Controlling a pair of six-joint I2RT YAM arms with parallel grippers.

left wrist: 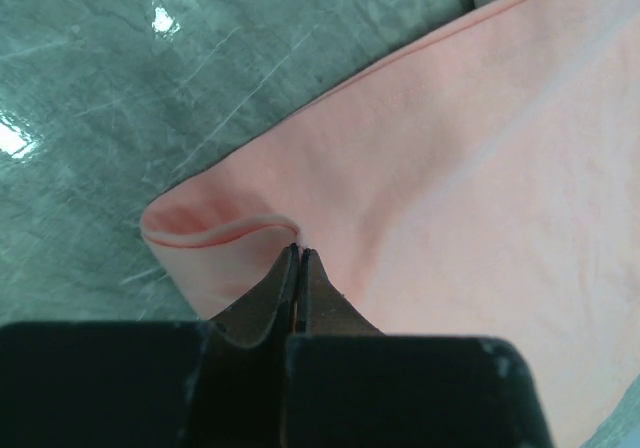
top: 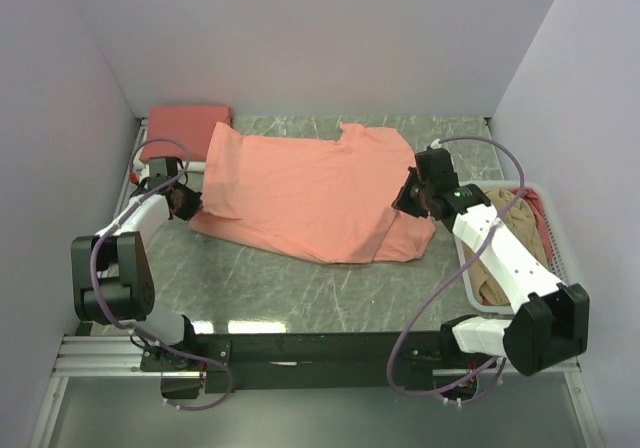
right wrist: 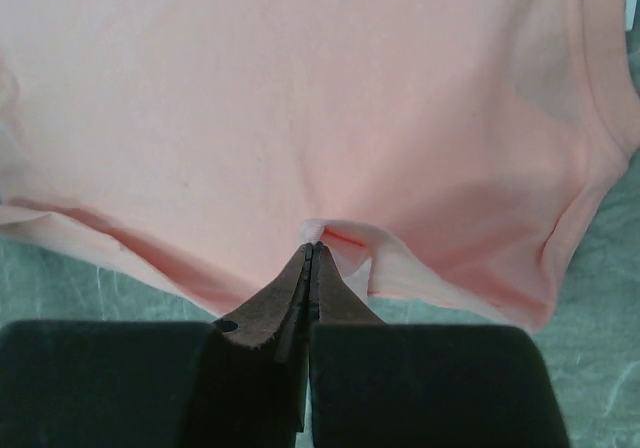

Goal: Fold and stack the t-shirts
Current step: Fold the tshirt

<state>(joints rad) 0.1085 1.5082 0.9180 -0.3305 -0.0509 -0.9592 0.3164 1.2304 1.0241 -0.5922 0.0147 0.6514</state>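
Observation:
A salmon-pink t-shirt [top: 300, 188] lies spread across the middle of the table, partly folded over itself. My left gripper [top: 186, 202] is shut on its left edge; in the left wrist view the jaws [left wrist: 299, 250] pinch the hem of the shirt [left wrist: 460, 168]. My right gripper [top: 409, 194] is shut on the shirt's right side; in the right wrist view the tips [right wrist: 312, 248] pinch a fold of the shirt [right wrist: 300, 98]. A folded red t-shirt [top: 186, 128] lies at the back left. A tan-beige shirt [top: 510, 258] lies in the basket. No white shirt is in view.
A white lattice basket [top: 468, 278] stands at the right edge, partly behind the right arm, with a pink shirt [top: 540, 213] in it too. Walls close in on the left, back and right. The dark marbled tabletop [top: 300, 288] shows in front of the shirt.

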